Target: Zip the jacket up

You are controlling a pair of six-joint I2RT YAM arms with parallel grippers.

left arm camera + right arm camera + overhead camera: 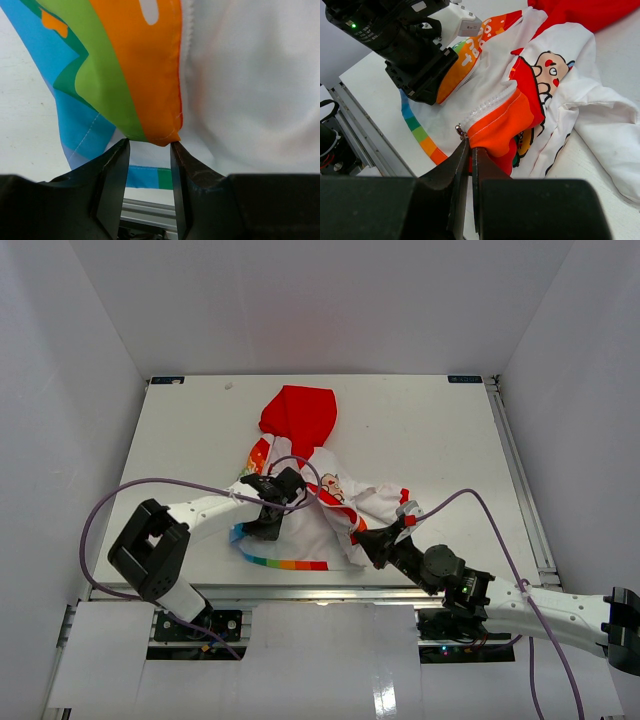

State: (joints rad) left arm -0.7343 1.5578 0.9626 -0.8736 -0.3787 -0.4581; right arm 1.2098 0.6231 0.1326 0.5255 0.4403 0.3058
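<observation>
Counter [420, 430] carries the jacket [330, 505], crumpled mid-counter w/ red hood [298, 415] at far end. Left end effector [149, 150] half-spread, not yet gripping orange panel edge. Right end effector [470, 150] pressed together at zipper pull [460, 131], orange front edge.

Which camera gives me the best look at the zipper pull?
Right wrist: the zipper pull sits in plain sight just above the right hand. Top external shows the jacket too small; left wrist shows only fabric.
</observation>
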